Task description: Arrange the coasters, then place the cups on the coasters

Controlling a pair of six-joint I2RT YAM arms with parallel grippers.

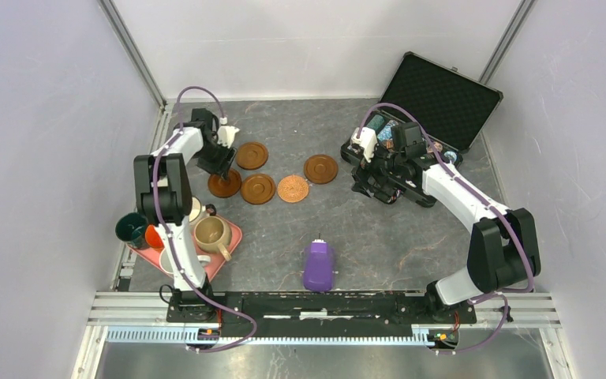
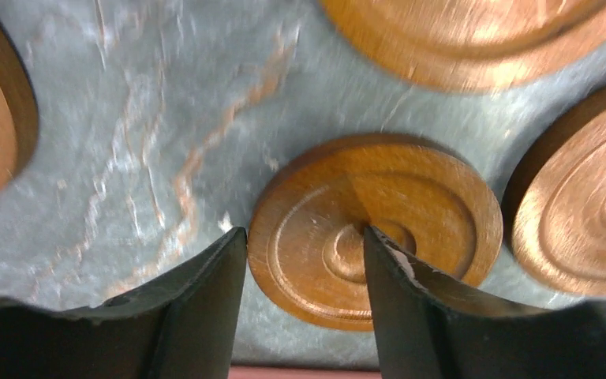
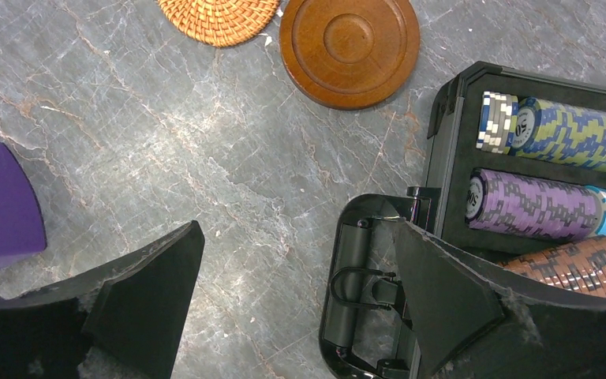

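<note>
The left gripper [image 2: 301, 233] is low over the grey marbled table [image 1: 363, 237] at the left end of the coasters. Its jaws are half closed, one outside the rim of a round dark wood coaster [image 2: 410, 213] and the other over its centre. I cannot tell whether they pinch it. Four more wooden coasters [image 1: 258, 189] and a lighter woven coaster [image 1: 293, 189] lie flat nearby.

A pink rounded-square tray [image 1: 148, 254] beside the left arm holds the cups, among them a dark green mug [image 1: 132, 229], an orange mug [image 1: 154, 236] and a beige mug [image 1: 212, 234]. The arm hides part of the others.

The right gripper [image 3: 296, 229] spreads wide and empty over the edge of an open black case [image 3: 442, 142], which holds rows of striped poker chips [image 3: 533, 205]. A purple oblong device [image 1: 319, 266] lies near the front edge.
</note>
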